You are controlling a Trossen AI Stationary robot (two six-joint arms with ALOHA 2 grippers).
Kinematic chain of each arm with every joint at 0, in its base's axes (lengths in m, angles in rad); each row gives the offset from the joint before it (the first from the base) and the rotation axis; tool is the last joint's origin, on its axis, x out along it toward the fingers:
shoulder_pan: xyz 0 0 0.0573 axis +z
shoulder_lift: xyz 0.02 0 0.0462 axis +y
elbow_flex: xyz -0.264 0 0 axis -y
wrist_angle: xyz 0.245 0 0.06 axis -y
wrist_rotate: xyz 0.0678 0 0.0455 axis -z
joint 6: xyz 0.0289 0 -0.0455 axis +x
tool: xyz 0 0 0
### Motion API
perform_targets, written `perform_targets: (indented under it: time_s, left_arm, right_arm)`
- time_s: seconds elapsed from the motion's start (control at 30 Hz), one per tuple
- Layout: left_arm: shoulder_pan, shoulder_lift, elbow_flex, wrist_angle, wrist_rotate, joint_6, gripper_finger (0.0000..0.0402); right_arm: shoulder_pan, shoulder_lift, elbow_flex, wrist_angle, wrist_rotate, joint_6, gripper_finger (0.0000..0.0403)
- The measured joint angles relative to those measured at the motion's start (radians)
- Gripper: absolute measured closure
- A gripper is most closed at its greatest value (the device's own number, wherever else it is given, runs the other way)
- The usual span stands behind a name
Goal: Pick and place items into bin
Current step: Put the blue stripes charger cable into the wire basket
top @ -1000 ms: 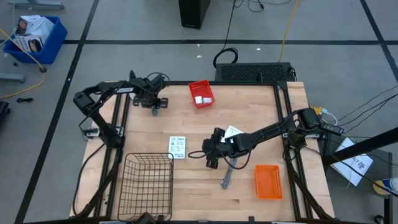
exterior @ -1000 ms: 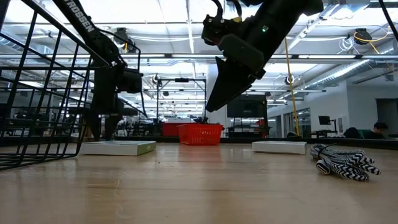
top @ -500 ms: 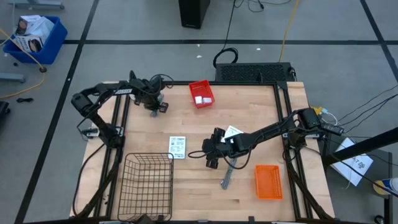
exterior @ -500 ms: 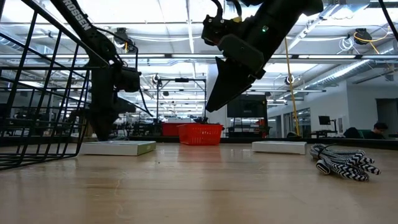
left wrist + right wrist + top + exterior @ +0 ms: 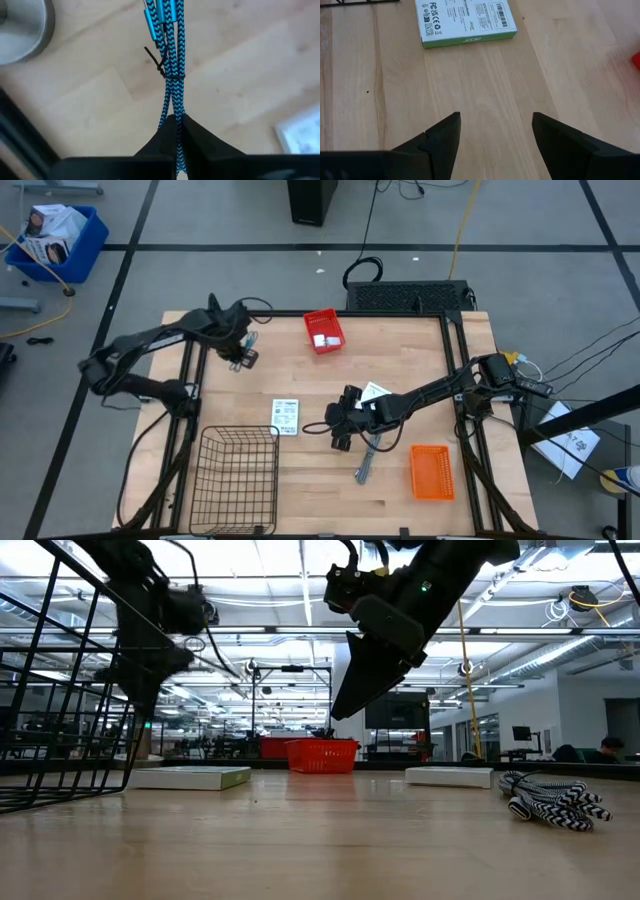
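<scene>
between left gripper (image 5: 177, 131) jaws, blue cable (image 5: 171, 60) runs lengthwise outward.

Light wood table (image 5: 400, 380), planks running lengthwise. On it: red bin (image 5: 323, 331) at far edge w/ small white bits inside; orange bin (image 5: 432, 472) near right corner; black wire basket (image 5: 235, 479) at near left; white box (image 5: 285, 416) w/ green edge mid-table; white packet (image 5: 374, 392) & b/w braided cable (image 5: 366, 463) right of centre.
</scene>
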Motion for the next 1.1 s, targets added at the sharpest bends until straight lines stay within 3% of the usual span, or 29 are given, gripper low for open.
perform_targets:
  time_s: [0.27,0.5,0.67,0.77,0.93,1.1]
  left_arm:
    - [-0.230,-0.263,0.000,-0.222,0.027,-0.220,0.0389]
    - [-0.484,-0.434,0.001,-0.216,0.128,-0.444,0.0384]
    - [-0.676,-0.476,0.001,-0.201,0.206,-0.598,0.0394]
    - [-0.796,-0.476,0.001,-0.142,0.206,-0.668,0.0391]
    - [-0.975,-0.475,0.001,0.099,0.203,-0.748,0.0390]
    - [-1.155,-0.449,0.002,0.237,0.077,-0.760,0.0391]
  right_arm:
    - [0.000,0.000,0.000,0.000,0.001,0.000,0.0165]
    - [0.000,0.000,0.000,0.007,0.002,0.000,0.0165]
    - [-0.003,0.000,0.000,0.013,0.003,0.000,0.0165]
    - [-0.003,0.000,0.000,0.013,0.004,0.000,0.0165]
    - [-0.003,0.000,0.000,0.013,0.006,0.007,0.0165]
    - [-0.003,0.000,0.000,0.012,0.006,0.012,0.0165]
